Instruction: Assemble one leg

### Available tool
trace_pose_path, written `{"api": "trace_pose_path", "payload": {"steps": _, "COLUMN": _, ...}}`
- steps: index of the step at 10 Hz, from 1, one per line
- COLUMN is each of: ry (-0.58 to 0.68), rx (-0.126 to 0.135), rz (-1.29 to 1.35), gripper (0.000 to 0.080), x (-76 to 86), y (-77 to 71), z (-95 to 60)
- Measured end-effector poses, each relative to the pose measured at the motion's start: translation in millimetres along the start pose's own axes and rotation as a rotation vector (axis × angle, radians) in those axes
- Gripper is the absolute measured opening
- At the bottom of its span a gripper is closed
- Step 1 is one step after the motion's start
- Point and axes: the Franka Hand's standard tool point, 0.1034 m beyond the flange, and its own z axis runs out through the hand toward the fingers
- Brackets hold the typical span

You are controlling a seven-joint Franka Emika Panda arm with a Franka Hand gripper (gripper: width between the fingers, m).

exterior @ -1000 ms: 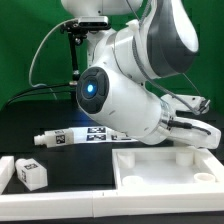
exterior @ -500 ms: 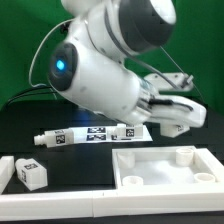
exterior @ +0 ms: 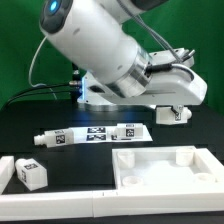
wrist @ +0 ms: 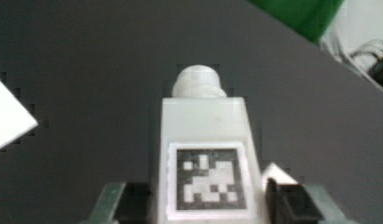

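Observation:
My gripper (exterior: 170, 115) is shut on the leg (exterior: 168, 112), a small white tagged block, and holds it in the air at the exterior view's right, above the black table. In the wrist view the leg (wrist: 209, 140) sits between my fingers (wrist: 117, 200), its tag facing the camera and a rounded peg at its far end; my gripper (wrist: 202, 203) grips its sides. A second, alike small tagged block (exterior: 30, 174) lies on the table at the exterior view's lower left.
The white tray-like piece (exterior: 200, 157) lies at the exterior view's lower right, below the gripper. Two more small white tagged blocks and a flat white tagged sheet lie across the middle of the table. The arm's base stands behind them.
The arm has swung upward and toward the exterior view's left, lifting the gripper and the held leg higher above the table. The parts on the table have not moved.

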Motion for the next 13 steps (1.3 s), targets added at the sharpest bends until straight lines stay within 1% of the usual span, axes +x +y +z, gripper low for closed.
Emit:
{"api": "trace_pose_path", "payload": {"steps": 1, "ry": 0.078, "rx": -0.034, "rz": -0.037, "gripper": 0.0284, "x": 3.9, "y": 0.7, "z": -2.4}}
{"api": "trace_pose_path", "payload": {"steps": 2, "ry": 0.114, "rx": -0.043, "rz": -0.092, "gripper": 0.0284, "x": 3.5, "y": -4.4, "z": -22.2}}
{"api": "trace_pose_path", "payload": {"steps": 3, "ry": 0.185, "rx": -0.060, "rz": -0.147, "gripper": 0.0284, "x": 7.0, "y": -12.2, "z": -45.1}}
{"api": "trace_pose_path", "payload": {"steps": 4, "ry": 0.274, "rx": -0.091, "rz": -0.219, "gripper": 0.0284, "x": 8.2, "y": -30.0, "z": -68.9}}
{"api": "trace_pose_path", "payload": {"steps": 5, "ry": 0.350, "rx": -0.091, "rz": -0.264, "gripper": 0.0284, "x": 5.9, "y": -49.7, "z": -79.9}}
{"api": "trace_pose_path", "payload": {"steps": 6, "ry": 0.429, "rx": -0.072, "rz": -0.271, "gripper": 0.0284, "x": 4.3, "y": -58.6, "z": -78.0}}
{"api": "trace_pose_path", "payload": {"steps": 7, "ry": 0.476, "rx": -0.062, "rz": -0.273, "gripper": 0.0284, "x": 5.0, "y": -57.5, "z": -76.8}}
{"api": "trace_pose_path", "payload": {"steps": 8, "ry": 0.543, "rx": -0.045, "rz": -0.282, "gripper": 0.0284, "x": 7.2, "y": -59.9, "z": -78.2}}
{"api": "trace_pose_path", "payload": {"steps": 9, "ry": 0.614, "rx": -0.057, "rz": -0.313, "gripper": 0.0284, "x": 12.7, "y": -60.9, "z": -76.6}}
{"api": "trace_pose_path", "payload": {"steps": 10, "ry": 0.691, "rx": -0.097, "rz": -0.366, "gripper": 0.0284, "x": 20.6, "y": -61.1, "z": -72.3}}
{"api": "trace_pose_path", "payload": {"steps": 11, "ry": 0.752, "rx": -0.126, "rz": -0.423, "gripper": 0.0284, "x": 22.6, "y": -67.6, "z": -76.7}}
{"api": "trace_pose_path", "payload": {"steps": 12, "ry": 0.806, "rx": -0.168, "rz": -0.493, "gripper": 0.0284, "x": 25.2, "y": -76.4, "z": -84.6}}
{"api": "trace_pose_path", "payload": {"steps": 13, "ry": 0.878, "rx": -0.214, "rz": -0.584, "gripper": 0.0284, "x": 25.4, "y": -92.9, "z": -90.2}}
